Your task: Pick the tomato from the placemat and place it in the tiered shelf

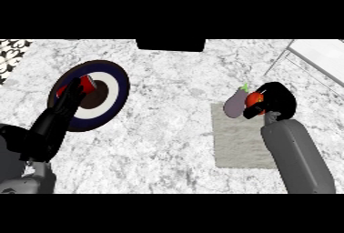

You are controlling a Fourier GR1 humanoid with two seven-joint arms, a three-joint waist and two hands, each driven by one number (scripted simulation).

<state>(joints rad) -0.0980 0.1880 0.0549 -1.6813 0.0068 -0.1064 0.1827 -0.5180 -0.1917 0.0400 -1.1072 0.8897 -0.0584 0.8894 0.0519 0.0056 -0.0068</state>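
Steep head view over counter (pixel 168 136)

The desk (pixel 168 136) is white-and-grey marble with dense veining, lit evenly, and it fills nearly the whole view. At its far edge, in the middle, sits a black rectangular block (pixel 170 44), while the far left corner shows a strip of black-and-white patterned tile (pixel 12 50). On the left part of the desk lies a round plate (pixel 111 98) with dark blue and white rings around a brown centre; an eggplant (pixel 234 103) lies right of the middle, pale purple with a green stem.
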